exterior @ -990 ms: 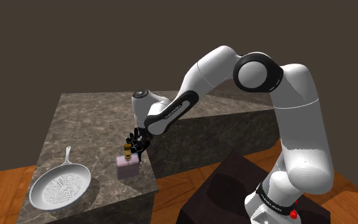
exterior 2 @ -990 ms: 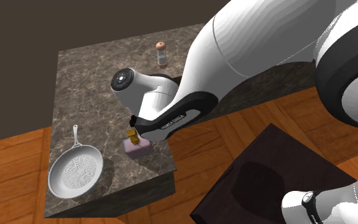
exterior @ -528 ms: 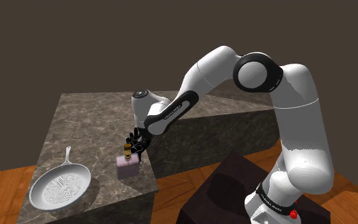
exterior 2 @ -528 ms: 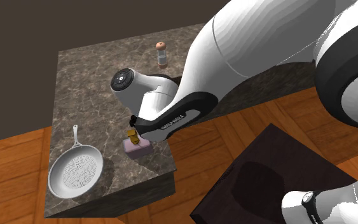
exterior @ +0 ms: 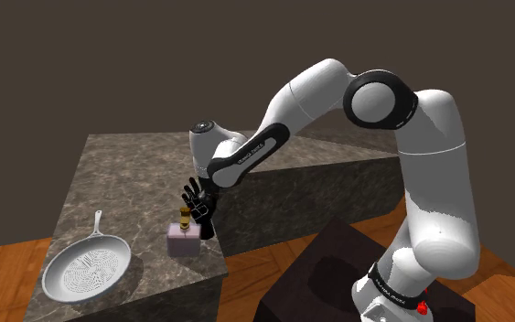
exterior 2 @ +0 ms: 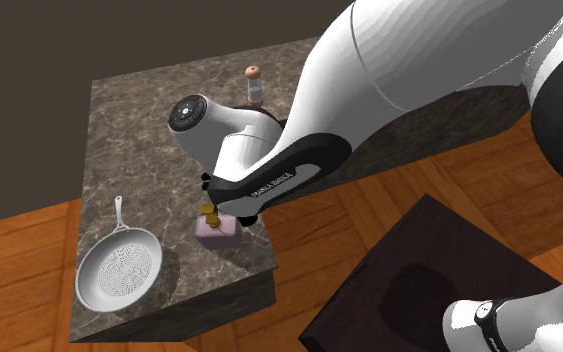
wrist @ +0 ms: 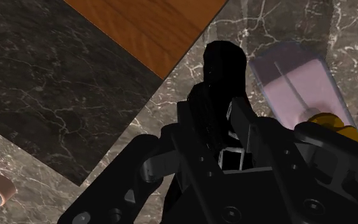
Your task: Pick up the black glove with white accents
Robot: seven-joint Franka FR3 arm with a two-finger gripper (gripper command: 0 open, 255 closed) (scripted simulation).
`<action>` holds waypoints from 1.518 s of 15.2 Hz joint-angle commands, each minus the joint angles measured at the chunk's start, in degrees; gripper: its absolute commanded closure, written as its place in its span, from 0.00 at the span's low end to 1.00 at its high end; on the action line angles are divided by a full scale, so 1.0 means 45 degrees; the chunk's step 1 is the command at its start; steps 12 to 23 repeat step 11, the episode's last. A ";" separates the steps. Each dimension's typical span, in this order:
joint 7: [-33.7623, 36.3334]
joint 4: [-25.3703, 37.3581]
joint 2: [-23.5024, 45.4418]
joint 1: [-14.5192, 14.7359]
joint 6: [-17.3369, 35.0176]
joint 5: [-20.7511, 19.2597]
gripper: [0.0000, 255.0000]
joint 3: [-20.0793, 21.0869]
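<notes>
The black glove [exterior: 193, 196] hangs in my gripper [exterior: 203, 206] just above the near end of the dark marble counter [exterior: 118, 174], its fingers pointing up. In the wrist view the glove [wrist: 223, 76] sticks out as a black shape past the gripper [wrist: 219, 130], whose two fingers [wrist: 244, 124] are shut on it. White accents show on it. It hangs right beside a pink bottle with a gold cap [exterior: 184, 240], on the side nearer the stand.
The pink bottle [exterior 2: 217, 232] stands near the counter's front corner. A grey frying pan [exterior: 86, 267] lies to the shoulder view's left of it. A small shaker [exterior 2: 254, 85] stands at the far edge. Wooden floor [wrist: 145, 25] lies beyond the counter edge.
The arm has risen a little, and the glove has gone up with the gripper, slightly higher beside the bottle. Pan, bottle and shaker have not moved.
</notes>
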 commanded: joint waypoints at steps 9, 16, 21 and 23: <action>-0.0551 -0.0062 -0.1222 -0.0198 -0.1087 0.0529 1.00 0.0319; -0.0560 -0.0061 -0.1240 -0.0201 -0.1105 0.0538 1.00 0.0323; -0.0560 -0.0061 -0.1240 -0.0201 -0.1105 0.0538 1.00 0.0323; -0.0560 -0.0061 -0.1240 -0.0201 -0.1105 0.0538 1.00 0.0323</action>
